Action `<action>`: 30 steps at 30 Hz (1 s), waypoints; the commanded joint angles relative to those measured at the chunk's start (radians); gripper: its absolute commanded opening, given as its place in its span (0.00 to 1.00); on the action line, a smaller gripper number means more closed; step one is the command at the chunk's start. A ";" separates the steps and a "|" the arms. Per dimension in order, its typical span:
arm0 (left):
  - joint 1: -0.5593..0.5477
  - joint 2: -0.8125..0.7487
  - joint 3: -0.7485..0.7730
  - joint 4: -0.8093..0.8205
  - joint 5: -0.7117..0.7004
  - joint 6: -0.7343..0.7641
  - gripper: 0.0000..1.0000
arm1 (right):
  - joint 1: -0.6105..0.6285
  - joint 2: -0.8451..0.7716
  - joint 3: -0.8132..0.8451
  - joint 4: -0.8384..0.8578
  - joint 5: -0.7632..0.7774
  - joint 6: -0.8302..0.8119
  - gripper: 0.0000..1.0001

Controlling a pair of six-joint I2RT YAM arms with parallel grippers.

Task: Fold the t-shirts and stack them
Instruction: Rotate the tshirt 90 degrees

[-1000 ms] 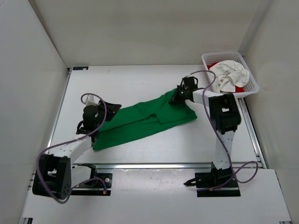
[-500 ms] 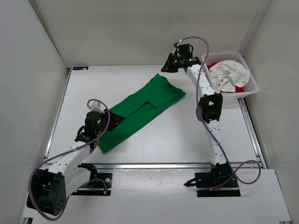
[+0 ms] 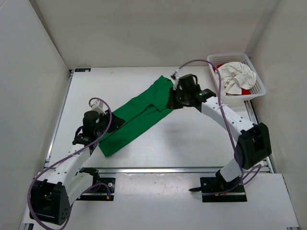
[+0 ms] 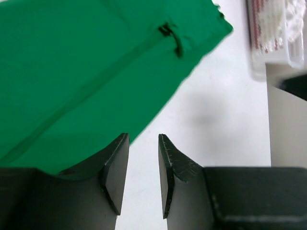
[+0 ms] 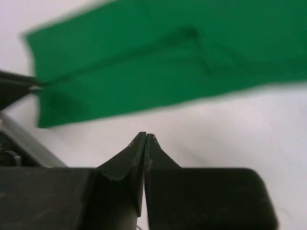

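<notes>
Green t-shirt [image 3: 139, 117] — lay on the white table [image 3: 192, 143] as a long, loosely folded diagonal band, running from near the left arm toward the far middle.
Left gripper [image 3: 113, 122] — at the band's near end; jaws parted, bare table showing in the gap, nothing between them, cloth edge just beside one finger.
Right gripper [image 3: 171, 102] — beside the band's far end; jaws pressed together, empty.
White mesh basket [image 3: 259, 88] — far right corner; held the bunched off-white t-shirt [image 3: 236, 76] over the red t-shirt [image 3: 245, 91].
</notes>
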 commanded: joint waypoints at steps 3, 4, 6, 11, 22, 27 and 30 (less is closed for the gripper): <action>-0.098 0.017 -0.035 0.030 0.050 -0.006 0.42 | -0.288 0.128 -0.169 0.214 -0.025 0.047 0.00; -0.102 0.020 -0.032 0.033 0.055 -0.005 0.42 | -0.293 0.145 -0.169 0.211 -0.019 0.046 0.00; -0.113 0.026 -0.029 0.035 0.047 -0.005 0.42 | -0.310 0.198 -0.178 0.229 -0.014 0.041 0.00; -0.082 0.000 -0.044 0.061 0.055 -0.016 0.42 | -0.363 0.322 -0.175 0.266 -0.050 0.085 0.00; -0.093 0.054 -0.009 0.067 0.055 -0.011 0.42 | -0.351 0.817 0.574 -0.008 -0.077 0.073 0.00; -0.112 0.080 0.028 0.014 0.047 0.032 0.42 | -0.334 0.974 1.246 -0.431 0.020 -0.013 0.00; -0.104 0.104 0.054 0.009 0.047 0.041 0.43 | -0.307 0.833 1.078 -0.470 0.038 -0.040 0.01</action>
